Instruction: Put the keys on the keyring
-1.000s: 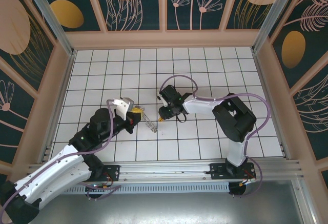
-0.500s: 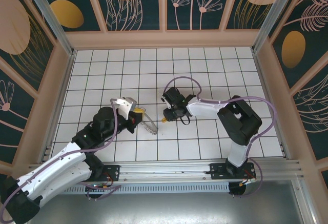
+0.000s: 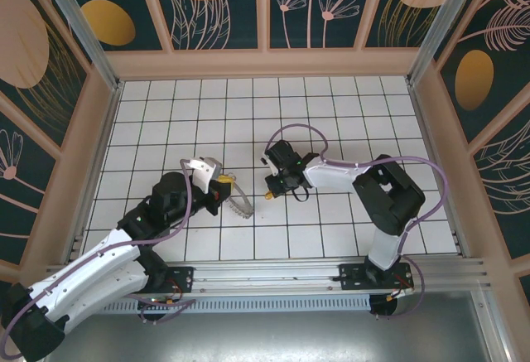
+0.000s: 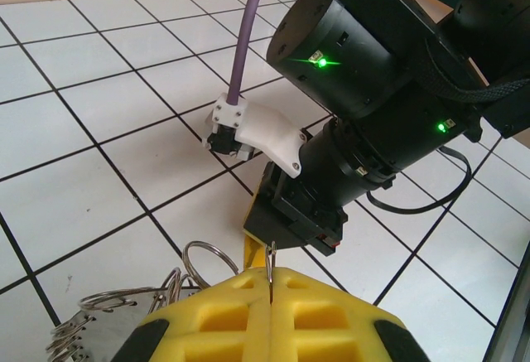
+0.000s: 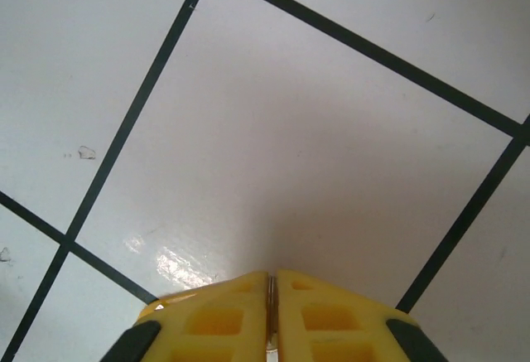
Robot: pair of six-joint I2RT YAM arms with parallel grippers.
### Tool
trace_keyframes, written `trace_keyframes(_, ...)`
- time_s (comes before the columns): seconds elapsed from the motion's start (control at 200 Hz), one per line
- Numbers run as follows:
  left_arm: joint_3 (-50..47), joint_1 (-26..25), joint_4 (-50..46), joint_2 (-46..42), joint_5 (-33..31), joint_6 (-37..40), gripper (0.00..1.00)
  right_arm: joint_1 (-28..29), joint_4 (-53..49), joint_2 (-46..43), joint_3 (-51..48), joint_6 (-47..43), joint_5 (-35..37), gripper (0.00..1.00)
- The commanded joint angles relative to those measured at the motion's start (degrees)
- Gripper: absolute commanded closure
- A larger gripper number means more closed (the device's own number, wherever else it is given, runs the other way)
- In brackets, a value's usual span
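nearest the arm bases, the left gripper (image 3: 220, 181) is reaching out over the white tiled table (image 3: 348, 113). its yellow pads are clenching tight on a thin strip of metal that seems to belong to the thin round grey-brown metal keyring (image 3: 240, 205). the keyring is hanging just beyond the fingertips, low over the tiles and fringed with small dark pieces. in the left wrist view, a smaller bare wire loop is standing up beside the pads.

just past the keyring, the right gripper (image 3: 271, 193) is pointing steeply down at a tile. it is near the ring but apart from it. its yellow pads are pressing together. in the right wrist view, a thin pale sliver is showing in the seam between them. i cannot tell whether that sliver is the tiny brass-tan key, or whether the pads are closing on nothing.

the step in hand is probably picking up the key and bringing it to the ring. doing it well likely means first confirming the grip, and reopening and resettling the pads if the key is lying flat under them. the left gripper should be holding the ring steady with a bare stretch facing the right arm. the key should be coming in slowly, hole first, clear of the dangling pieces.

farther back, dark wall panels painted with flowers (image 3: 215, 6) are enclosing the table.
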Motion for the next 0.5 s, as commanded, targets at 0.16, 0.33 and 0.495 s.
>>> trace_keyframes(0.16,1.4,0.1,2.9,-0.6,1.5,1.0,1.0,-0.7,0.8,-4.2,-2.1,-0.2,-1.1,0.94)
trace_keyframes(0.33,1.5,0.2,3.0,-0.4,2.1,1.0,1.0,-1.1,2.9,-6.2,-3.6,-0.7,-2.7,0.94)
trace_keyframes(0.495,1.4,0.1,3.2,-0.1,2.6,0.9,1.0,-2.0,2.8,-5.4,-3.8,-1.0,-3.3,0.93)
